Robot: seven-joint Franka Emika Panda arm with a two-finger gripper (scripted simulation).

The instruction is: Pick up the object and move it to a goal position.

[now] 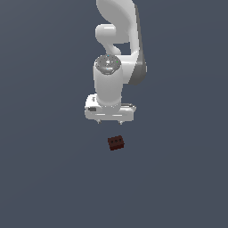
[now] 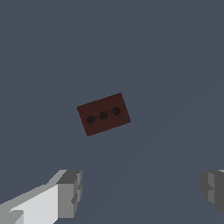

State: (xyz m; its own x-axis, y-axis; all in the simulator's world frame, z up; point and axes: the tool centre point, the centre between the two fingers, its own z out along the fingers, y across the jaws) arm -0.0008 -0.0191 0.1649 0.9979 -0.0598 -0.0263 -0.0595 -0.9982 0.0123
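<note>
The object is a small dark red-brown block [image 1: 116, 143] with three dark round holes on its face. It lies on the flat grey surface, a little below the white arm in the exterior view. It also shows in the wrist view [image 2: 103, 114], lying skewed and apart from the fingers. My gripper [image 1: 109, 122] hangs above the surface with its white hand over the block's far side. In the wrist view the gripper [image 2: 142, 192] is open wide and empty, with one grey fingertip [image 2: 70, 192] and the other at the frame's edge.
The white arm [image 1: 118, 44] rises behind the gripper in the exterior view. A plain grey surface [image 1: 44, 178] surrounds the block, with no other objects in view.
</note>
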